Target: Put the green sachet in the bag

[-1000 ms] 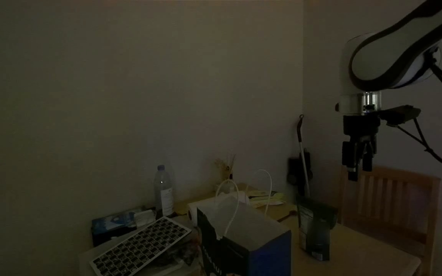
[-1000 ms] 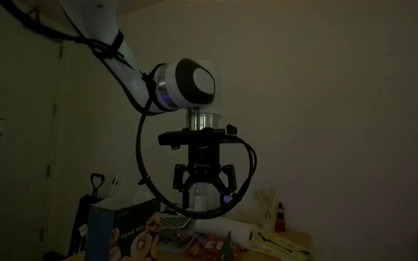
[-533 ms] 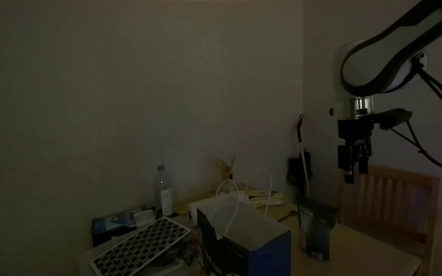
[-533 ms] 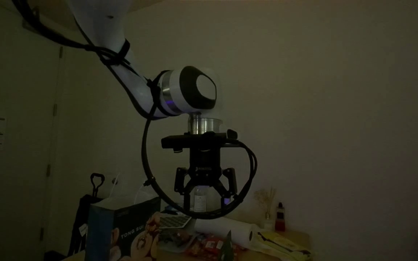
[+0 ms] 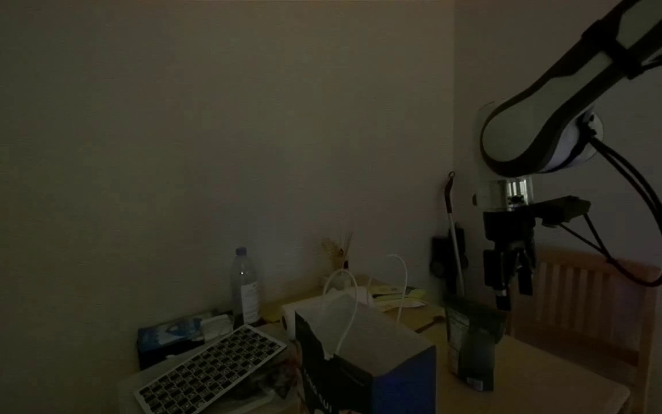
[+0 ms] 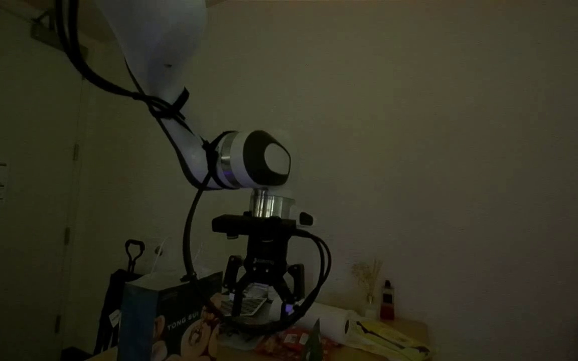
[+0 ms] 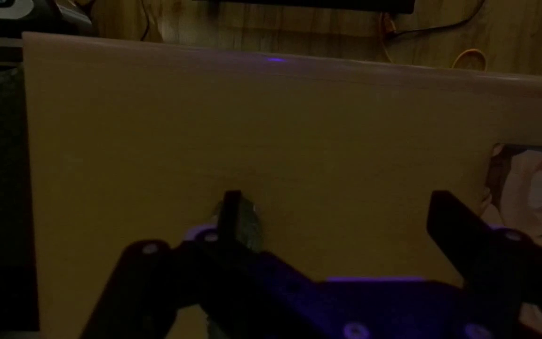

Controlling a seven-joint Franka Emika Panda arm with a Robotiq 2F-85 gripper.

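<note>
Step in hand, by my judgement: approach, ahead of any grasp. Gripper (image 6: 262,307), mine: fingers spread wide, nothing held, hung above the table (image 7: 337,141). Green sachet (image 5: 473,348): standing on the tabletop, outside the TONG SUI carrier bag (image 6: 173,313) and apart from it. Next move, as I read it: sideways, away from the bag, since the wrist view has the sachet partly behind one fingertip rather than mid-gap; then down astride it. Edges: table ends on two sides of the wrist view, working room between those and the sachet; slatted chair (image 5: 601,261) beyond; bag handles (image 5: 406,280) arched upright, a likely snag at the drop.
</note>
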